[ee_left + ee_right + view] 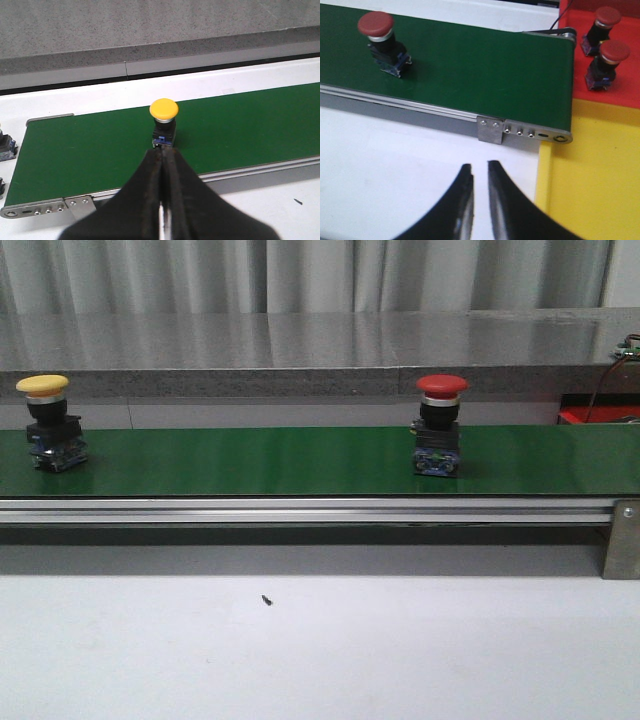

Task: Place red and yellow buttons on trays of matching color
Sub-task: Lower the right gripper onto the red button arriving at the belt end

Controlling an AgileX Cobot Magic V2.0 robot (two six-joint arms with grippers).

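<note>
A yellow button point(45, 420) stands upright on the green conveyor belt point(250, 462) at its far left. A red button point(440, 425) stands upright on the belt right of the middle. In the left wrist view the yellow button point(163, 117) is just beyond my left gripper point(163, 150), which is shut and empty. In the right wrist view the red button point(380, 37) is far from my right gripper point(480, 167), which is slightly open and empty above the white table. A red tray point(630, 95) holds two red buttons point(607, 62). A yellow tray point(595, 190) beside it shows no button.
The belt has a metal side rail point(300, 510) and an end bracket point(520, 132) next to the trays. A grey stone ledge point(300, 350) runs behind the belt. A small dark part point(6, 145) sits off the belt's left end. Neither gripper shows in the front view.
</note>
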